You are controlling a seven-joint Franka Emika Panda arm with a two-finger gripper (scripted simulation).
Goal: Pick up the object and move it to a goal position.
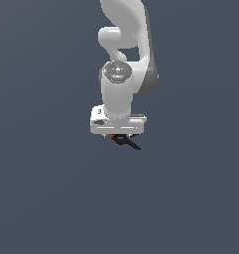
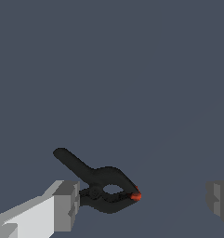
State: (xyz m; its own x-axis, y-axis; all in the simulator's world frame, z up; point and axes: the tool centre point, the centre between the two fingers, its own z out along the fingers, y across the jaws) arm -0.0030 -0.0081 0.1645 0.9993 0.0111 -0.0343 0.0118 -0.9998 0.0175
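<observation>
The hand [image 1: 118, 133] points straight down over the plain grey desk [image 1: 46, 198], and its two fingers stand wide apart with nothing gripped between them. In the wrist view one finger [image 2: 62, 204] shows close against the object [image 2: 102, 183], while the other finger [image 2: 219, 201] sits well away across the gap, so the hand is not centred on its target.

The object is a small black clamp-like thing with two thin arms meeting in a V and a tiny red-orange tip at one end. It lies on the desk directly beneath the hand; in the exterior view only a black sliver and a speck of orange [image 1: 125, 140] peek out below the hand's body.

The relation that matters: the object lies inside the span of the fingers but hard to one side, just beside or perhaps touching the nearer finger, I cannot tell which. Its longer arm slants away at an angle to the line joining the two fingers, neither along it nor square to it. The orange tip points toward the far finger.

My judgement is that the grasp has not begun. Closing now would likely have the near finger sweep the object sideways before it pinches; shifting toward the object and turning the wrist to cross the arms squarely would seem safer
</observation>
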